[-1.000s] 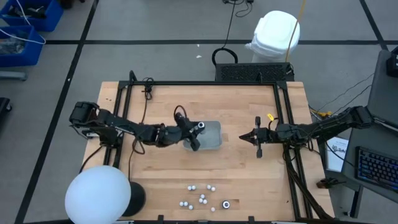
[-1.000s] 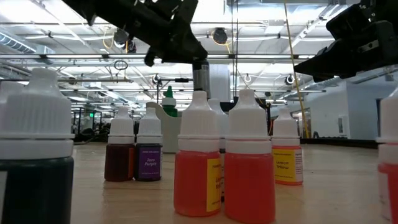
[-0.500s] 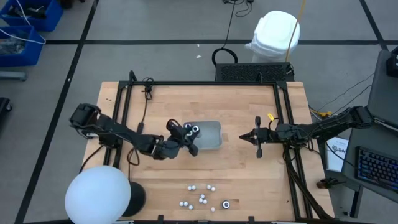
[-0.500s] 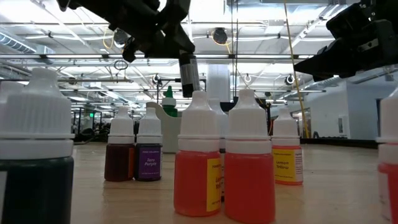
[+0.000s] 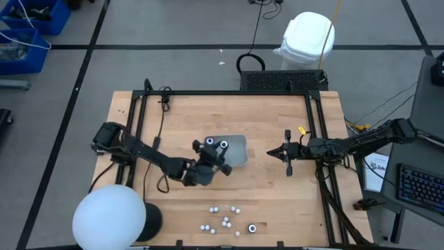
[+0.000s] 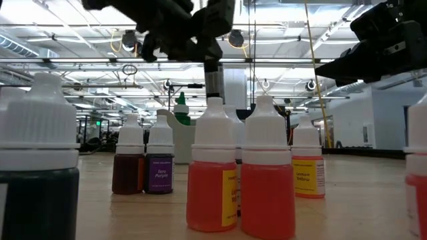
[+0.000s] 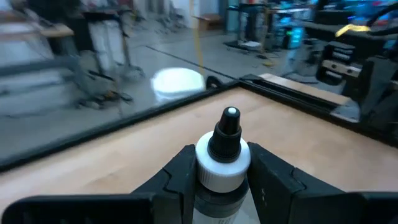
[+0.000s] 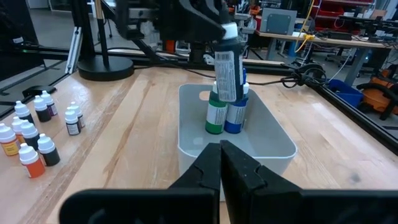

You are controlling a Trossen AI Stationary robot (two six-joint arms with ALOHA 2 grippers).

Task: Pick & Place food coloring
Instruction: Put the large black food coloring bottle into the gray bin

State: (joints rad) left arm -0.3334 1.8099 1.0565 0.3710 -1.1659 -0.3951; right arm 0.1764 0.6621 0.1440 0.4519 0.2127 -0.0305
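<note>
I am carrying another bottle over the bin.

On the pale wooden table [image 5: 277,201] the translucent grey rectangular tray [image 5: 241,154] is already holding a green bottle [image 8: 216,115] and a blue bottle [image 8: 236,116], standing upright and touching. My left gripper [image 7: 222,177] is pinching a dark bottle with a white collar and black nozzle [image 7: 224,163], now hanging above the tray's near-left edge, so this drop is not done yet. My right gripper [image 8: 220,149] is waiting pressed together beside the tray. The small white-capped dropper bottles [image 5: 225,221] are standing clustered near the front edge, well apart.
</note>
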